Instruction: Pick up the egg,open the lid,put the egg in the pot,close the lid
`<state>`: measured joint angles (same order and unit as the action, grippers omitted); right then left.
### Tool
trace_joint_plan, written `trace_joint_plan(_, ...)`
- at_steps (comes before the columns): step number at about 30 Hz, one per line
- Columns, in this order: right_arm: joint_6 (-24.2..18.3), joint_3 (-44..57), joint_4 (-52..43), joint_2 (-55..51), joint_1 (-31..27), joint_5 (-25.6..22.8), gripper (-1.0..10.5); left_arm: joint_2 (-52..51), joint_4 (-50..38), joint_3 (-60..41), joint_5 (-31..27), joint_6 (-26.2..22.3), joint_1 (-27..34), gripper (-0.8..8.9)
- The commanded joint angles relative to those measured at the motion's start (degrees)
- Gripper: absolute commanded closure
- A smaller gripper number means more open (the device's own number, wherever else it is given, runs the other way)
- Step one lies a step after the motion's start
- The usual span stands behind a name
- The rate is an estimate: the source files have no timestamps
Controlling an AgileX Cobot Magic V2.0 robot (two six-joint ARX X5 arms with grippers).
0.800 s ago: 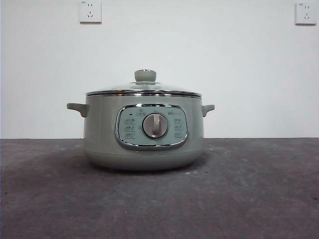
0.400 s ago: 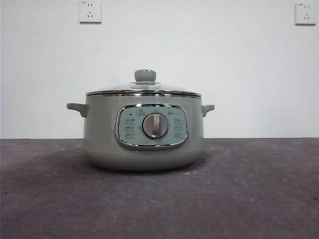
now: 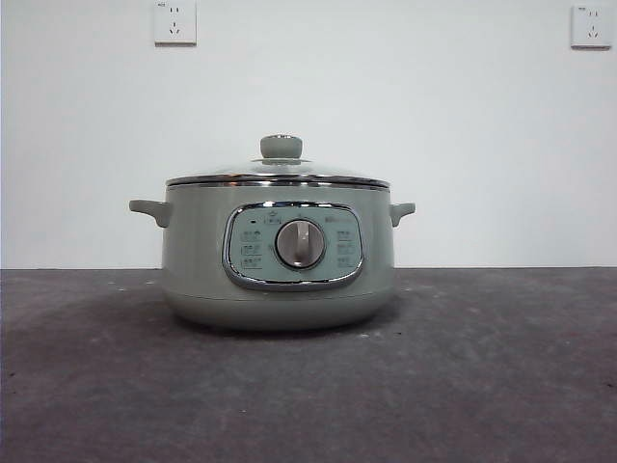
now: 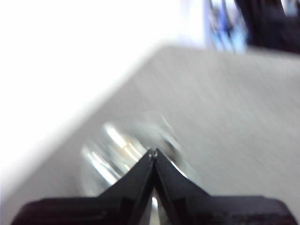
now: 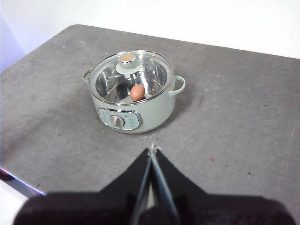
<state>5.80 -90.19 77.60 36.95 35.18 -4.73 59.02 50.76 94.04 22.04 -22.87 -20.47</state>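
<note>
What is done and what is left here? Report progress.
Done, by the look of it: the egg lies inside the pot, and the lid sits closed on it. In hand: nothing; the right gripper and left gripper are shut and empty. Nothing appears left.
</note>
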Motion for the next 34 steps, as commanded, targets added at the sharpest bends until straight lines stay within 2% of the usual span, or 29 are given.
trace_joint_plan(1,0.4,0.5,1.4,0.0,0.0,-0.2,9.5,-4.9,-7.4,-6.5,2.2,-2.9,4.8,8.17)
trace_joint_plan(6,0.4,0.5,1.4,0.0,0.0,-0.2,9.5,-15.2,-17.8,-23.3,1.9,-2.7,13.6,8.17)
trace_joint_plan(12,0.4,0.5,1.4,0.0,0.0,-0.2,9.5,-26.1,-25.9,-43.6,1.9,-2.6,19.0,8.17)
trace_joint_plan(19,0.4,0.5,1.4,0.1,0.0,-0.2,9.5,-37.5,-37.4,-65.8,1.7,2.9,21.5,8.17)
trace_joint_plan(23,0.4,0.5,1.4,0.1,0.0,-0.2,9.5,-42.8,-42.9,-75.7,-1.2,7.5,22.1,8.17)
trace_joint_plan(29,0.4,0.5,1.4,0.1,0.0,-0.2,9.5,-50.4,-43.5,-85.4,-7.1,11.4,22.2,8.17)
trace_joint_plan(34,0.4,0.5,1.4,0.1,0.0,-0.2,9.5,-55.3,-43.5,-90.4,-7.5,13.8,22.2,8.17)
